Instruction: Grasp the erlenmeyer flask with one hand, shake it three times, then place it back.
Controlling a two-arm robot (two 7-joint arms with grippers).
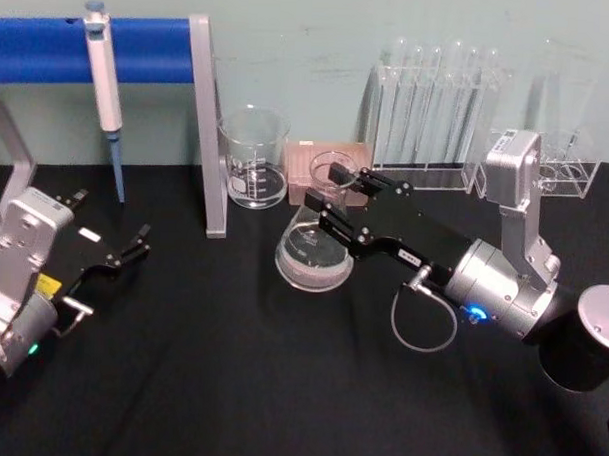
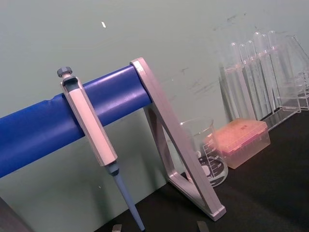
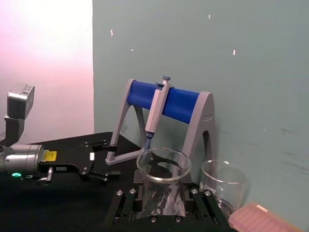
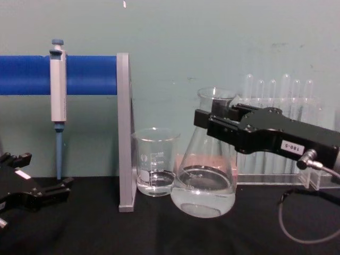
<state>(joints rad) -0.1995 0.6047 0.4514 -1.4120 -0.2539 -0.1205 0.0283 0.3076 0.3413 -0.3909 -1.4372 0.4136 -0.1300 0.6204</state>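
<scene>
The erlenmeyer flask [image 1: 309, 253] is held up over the middle of the black table, clear glass with a little liquid in its wide base [image 4: 204, 186]. My right gripper [image 1: 335, 201] reaches in from the right and is shut on the flask's neck, one black finger on each side just under the flared rim [image 3: 163, 166]. The flask leans slightly and its base is above the table. My left gripper [image 1: 134, 244] rests open near the table's left side, away from the flask.
A clear beaker [image 1: 254, 156] stands just behind and left of the flask, beside the grey leg of the blue pipette stand [image 1: 203, 124] that holds a pipette [image 1: 104, 81]. A pink tip box [image 1: 307, 163] and test-tube racks [image 1: 429, 112] line the back.
</scene>
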